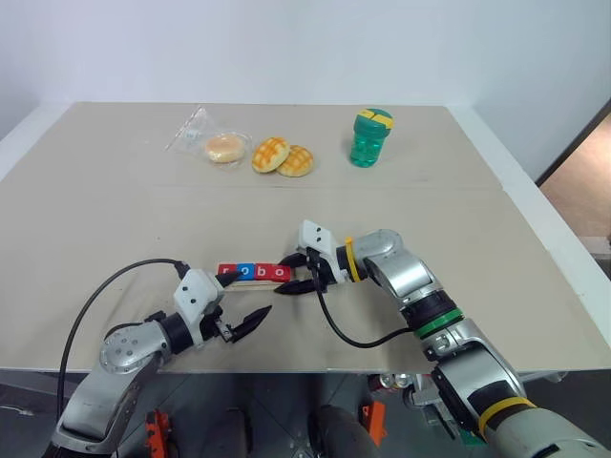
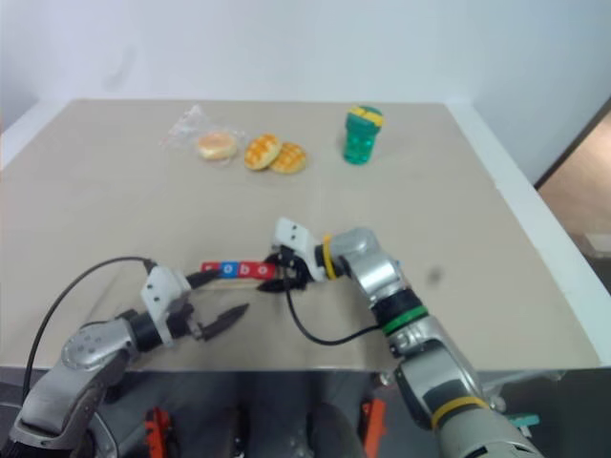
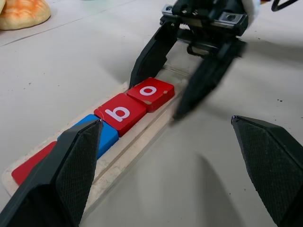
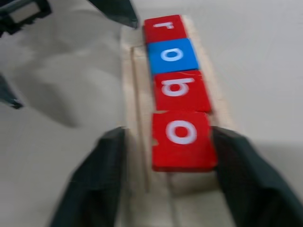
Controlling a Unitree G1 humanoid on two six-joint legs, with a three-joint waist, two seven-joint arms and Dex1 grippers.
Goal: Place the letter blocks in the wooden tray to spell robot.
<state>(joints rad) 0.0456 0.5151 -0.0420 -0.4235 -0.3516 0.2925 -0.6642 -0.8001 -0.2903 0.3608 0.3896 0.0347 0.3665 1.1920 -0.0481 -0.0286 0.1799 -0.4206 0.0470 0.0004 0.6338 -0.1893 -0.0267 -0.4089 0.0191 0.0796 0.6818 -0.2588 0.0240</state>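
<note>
The right tool [image 1: 299, 272] sits at the end of the wooden tray [image 4: 135, 142] with its two black fingers [image 4: 90, 184] spread apart, one on either side of the tray; the red "o" block [image 4: 182, 140] lies between them, and neither finger visibly presses it. Running away from the right tool along the tray's slot come the red "b" block [image 4: 180, 90], the blue "o" block [image 4: 170, 54] and the red "r" block [image 4: 164, 27], set edge to edge in one row, so four letter blocks lie in the tray. The nearest "o" sits slightly askew against the "b". The left tool [image 1: 250, 298] hovers at the opposite end of the tray, beside the "r", its fingers [image 3: 66, 165] spread wide and holding nothing; one finger is close to the tray's end and the other points out over the bare counter [image 1: 115, 210]. Well beyond both tools, at the far side of the counter, lie a bun in a clear wrapper [image 1: 221, 146], two golden crosshatched buns [image 1: 283, 156] touching each other, and a green bottle with a yellow-and-green cap [image 1: 369, 137] standing upright.
</note>
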